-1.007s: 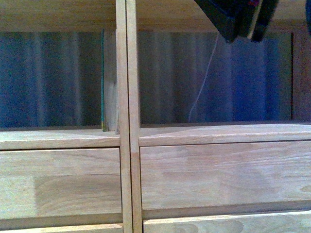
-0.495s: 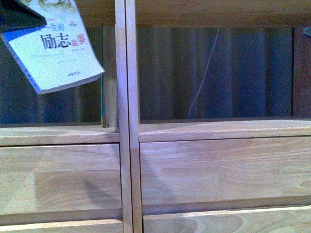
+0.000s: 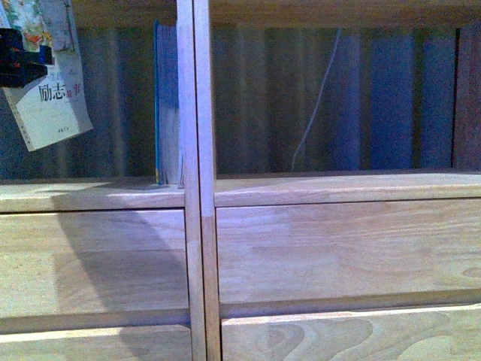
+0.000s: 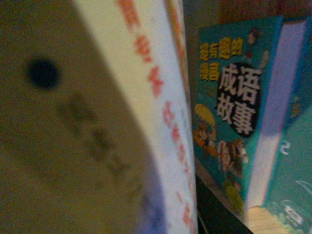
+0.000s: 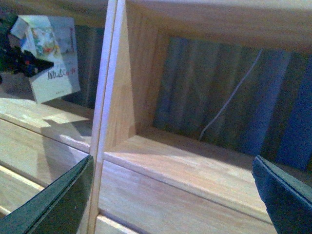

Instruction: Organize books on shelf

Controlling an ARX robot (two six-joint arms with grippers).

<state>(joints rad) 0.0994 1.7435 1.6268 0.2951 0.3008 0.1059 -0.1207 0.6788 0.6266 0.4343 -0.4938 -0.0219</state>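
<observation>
My left gripper (image 3: 16, 66) is shut on the white paperback (image 3: 52, 98) and holds it tilted in the air in the shelf's (image 3: 194, 226) left compartment, at the far left of the front view. In the left wrist view the paperback (image 4: 122, 126) fills the left half of the picture, blurred, red lettering on its spine. The blue-spined book (image 3: 163, 105) stands upright against the centre divider; its teal cover (image 4: 229, 117) shows in the left wrist view. My right gripper (image 5: 175, 195) is open and empty in front of the right compartment. The held paperback (image 5: 51, 63) also shows in the right wrist view.
A wide drawer front (image 3: 346, 252) runs below each compartment. A thin white cord (image 3: 316, 105) hangs against the blue curtain behind the open-backed right compartment. The centre divider (image 5: 105, 97) stands between the two compartments.
The paperback has moved left and further from the camera with my left gripper. The camera view has shifted down a little, showing more of the blue-spined book. The right gripper left the front view a second ago.
</observation>
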